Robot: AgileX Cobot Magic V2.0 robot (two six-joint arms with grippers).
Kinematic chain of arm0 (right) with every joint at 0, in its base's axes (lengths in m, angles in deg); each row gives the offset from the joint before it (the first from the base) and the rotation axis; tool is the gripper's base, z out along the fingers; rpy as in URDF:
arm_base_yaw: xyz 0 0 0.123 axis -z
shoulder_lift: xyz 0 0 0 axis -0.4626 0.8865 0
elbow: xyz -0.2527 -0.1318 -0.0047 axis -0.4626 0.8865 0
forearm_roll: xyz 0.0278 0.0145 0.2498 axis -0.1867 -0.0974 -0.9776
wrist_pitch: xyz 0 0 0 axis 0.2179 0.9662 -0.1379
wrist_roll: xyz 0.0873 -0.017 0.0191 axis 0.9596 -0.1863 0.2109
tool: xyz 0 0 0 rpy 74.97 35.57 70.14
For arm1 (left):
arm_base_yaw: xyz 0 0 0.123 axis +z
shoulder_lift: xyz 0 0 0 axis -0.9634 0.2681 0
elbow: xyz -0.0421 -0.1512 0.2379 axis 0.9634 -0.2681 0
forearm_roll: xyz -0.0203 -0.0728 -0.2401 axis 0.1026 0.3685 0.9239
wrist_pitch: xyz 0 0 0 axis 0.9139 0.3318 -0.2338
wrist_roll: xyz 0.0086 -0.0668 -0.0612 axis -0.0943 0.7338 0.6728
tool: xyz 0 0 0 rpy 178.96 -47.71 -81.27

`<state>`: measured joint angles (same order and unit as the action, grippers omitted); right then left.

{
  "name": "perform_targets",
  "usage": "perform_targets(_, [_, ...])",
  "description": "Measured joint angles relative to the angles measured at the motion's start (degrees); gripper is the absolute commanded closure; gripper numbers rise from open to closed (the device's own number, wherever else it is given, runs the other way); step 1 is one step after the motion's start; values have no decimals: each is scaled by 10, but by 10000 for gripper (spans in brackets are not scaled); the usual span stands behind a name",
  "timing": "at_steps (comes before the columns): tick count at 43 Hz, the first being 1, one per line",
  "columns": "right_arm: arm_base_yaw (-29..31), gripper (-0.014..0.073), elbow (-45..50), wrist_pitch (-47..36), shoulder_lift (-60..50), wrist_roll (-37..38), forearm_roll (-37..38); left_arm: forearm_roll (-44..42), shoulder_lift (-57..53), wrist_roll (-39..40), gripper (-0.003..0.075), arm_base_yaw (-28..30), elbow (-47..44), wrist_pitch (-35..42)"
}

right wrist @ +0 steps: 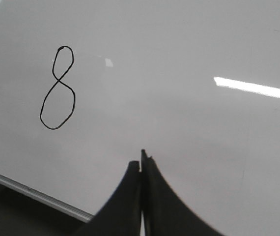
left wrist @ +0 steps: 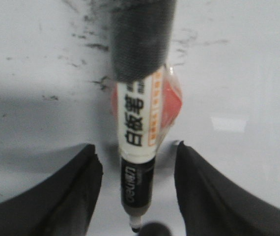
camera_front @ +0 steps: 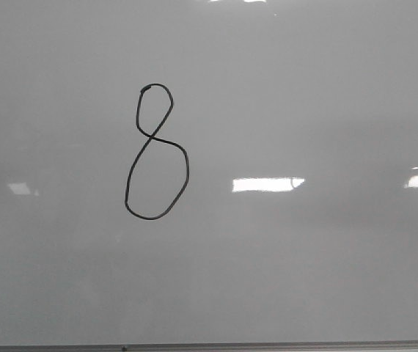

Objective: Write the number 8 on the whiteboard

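The number 8 (camera_front: pixel 152 138) is a thin black marker line on the whiteboard (camera_front: pixel 304 257), small upper loop over a larger lower loop, slightly slanted. It also shows in the right wrist view (right wrist: pixel 58 81), away to the side of my right gripper (right wrist: pixel 141 160), which is shut and empty over the bare whiteboard (right wrist: pixel 204 49). My left gripper (left wrist: pixel 135 147) is open. A whiteboard marker (left wrist: pixel 137 123) with a white label and a black tip end lies between its fingers (left wrist: pixel 76 191), touching neither. Neither gripper shows in the front view.
The whiteboard's thin grey frame edge (camera_front: pixel 268 346) runs along the near side and shows in the right wrist view (right wrist: pixel 37 195). Bright light reflections (camera_front: pixel 266 184) lie on the board. Black marker smudges (left wrist: pixel 88 46) dirty the surface under the left gripper.
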<state>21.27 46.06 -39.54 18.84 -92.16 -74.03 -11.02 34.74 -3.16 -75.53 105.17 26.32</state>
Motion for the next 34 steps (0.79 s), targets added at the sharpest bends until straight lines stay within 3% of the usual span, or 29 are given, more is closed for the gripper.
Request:
perform_targets(10, [0, 663, 0, 0, 0, 0, 0, -10, -65, 0, 288, 0, 0, -42])
perform_targets(19, [0, 663, 0, 0, 0, 0, 0, -25, -193, 0, 344, 0, -4, -96])
perform_targets(34, [0, 663, 0, 0, 0, 0, 0, -28, -465, 0, 730, 0, -98, -141])
